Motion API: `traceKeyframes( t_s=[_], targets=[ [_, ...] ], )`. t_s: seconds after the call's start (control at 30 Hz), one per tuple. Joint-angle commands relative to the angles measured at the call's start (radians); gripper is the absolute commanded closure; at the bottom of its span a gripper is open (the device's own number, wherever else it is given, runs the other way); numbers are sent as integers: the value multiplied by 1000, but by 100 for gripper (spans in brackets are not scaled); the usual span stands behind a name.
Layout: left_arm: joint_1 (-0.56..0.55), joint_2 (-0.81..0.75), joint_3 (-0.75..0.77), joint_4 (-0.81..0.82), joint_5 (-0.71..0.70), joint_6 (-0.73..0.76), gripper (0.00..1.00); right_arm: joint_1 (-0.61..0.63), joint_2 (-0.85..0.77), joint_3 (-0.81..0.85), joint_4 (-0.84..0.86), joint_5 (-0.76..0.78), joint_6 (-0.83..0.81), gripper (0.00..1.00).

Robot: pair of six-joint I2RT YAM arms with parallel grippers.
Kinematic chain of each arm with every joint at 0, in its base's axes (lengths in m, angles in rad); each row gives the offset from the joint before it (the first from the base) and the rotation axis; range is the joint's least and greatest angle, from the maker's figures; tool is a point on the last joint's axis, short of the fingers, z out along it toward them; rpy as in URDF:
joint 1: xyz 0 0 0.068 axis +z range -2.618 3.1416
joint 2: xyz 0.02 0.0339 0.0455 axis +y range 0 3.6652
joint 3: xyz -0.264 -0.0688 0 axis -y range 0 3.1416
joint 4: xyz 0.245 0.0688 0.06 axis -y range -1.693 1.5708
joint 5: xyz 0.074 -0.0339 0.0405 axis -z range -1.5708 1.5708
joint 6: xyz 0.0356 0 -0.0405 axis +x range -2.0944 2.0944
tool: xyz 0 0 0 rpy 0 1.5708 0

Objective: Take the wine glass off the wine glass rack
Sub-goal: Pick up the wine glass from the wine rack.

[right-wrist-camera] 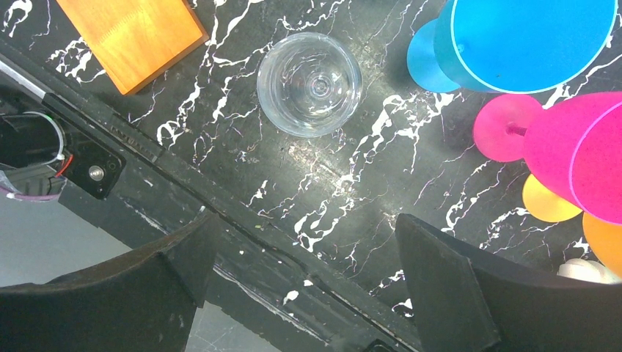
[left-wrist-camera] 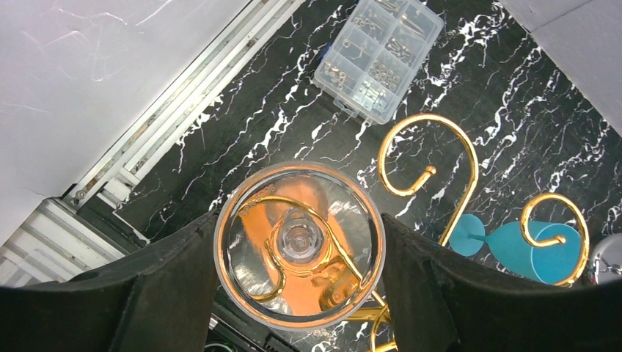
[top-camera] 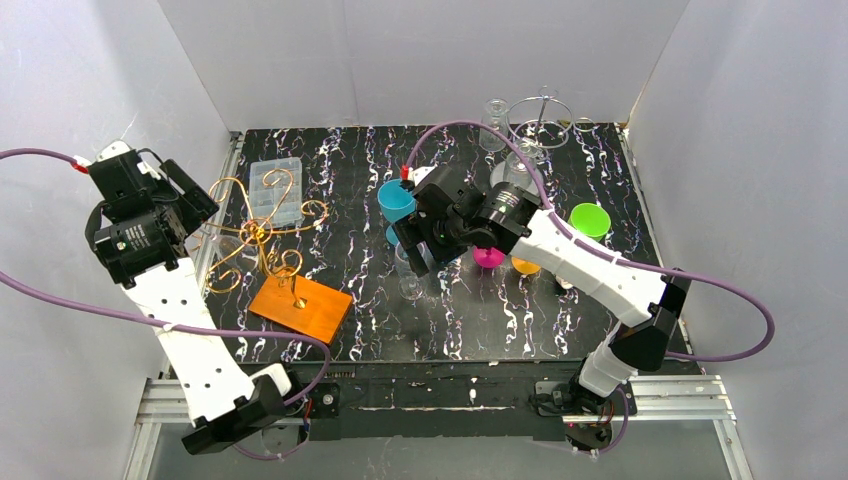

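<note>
In the left wrist view we meet the wine glass (left-wrist-camera: pixel 298 246) end-on, its stem shrunk to rings, so we cannot tell whether foot or rim faces us; through it the wine glass rack (left-wrist-camera: pixel 427 171) blurs into orange and gold. One finger (left-wrist-camera: pixel 455 293) of the left gripper (left-wrist-camera: pixel 298 218) hides part of a blue glass (left-wrist-camera: pixel 539 253), and a silvery thing (left-wrist-camera: pixel 610 262) is cut by the edge. The right wrist view crops the rack's orange base (right-wrist-camera: pixel 132 33), a pink glass (right-wrist-camera: pixel 576 150) and an orange glass (right-wrist-camera: pixel 603 242); the white object (right-wrist-camera: pixel 587 270) behind a finger of the right gripper (right-wrist-camera: pixel 306 220) we cannot identify.

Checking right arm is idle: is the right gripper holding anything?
No, the right gripper is open and empty, the clear glass standing beyond it.
</note>
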Motion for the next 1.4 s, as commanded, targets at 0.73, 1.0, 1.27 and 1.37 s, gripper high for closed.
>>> traceKeyframes(
  t_s=[0.73,1.0,1.27,1.37],
  targets=[
    [-10,-176,-26,-61,6,-7,52,-2,-108,-89,27,9,2,2],
    [-10,-240,-93,-81,-100,15,53,-2,-126,-118,30,7,8,1],
    [-13,-196,-49,-111,-325,52,53,-2,-89,-69,12,5,-8,0],
    [-13,-98,53,-111,-387,60,53,-2,-51,13,-32,16,-20,0]
  ],
)
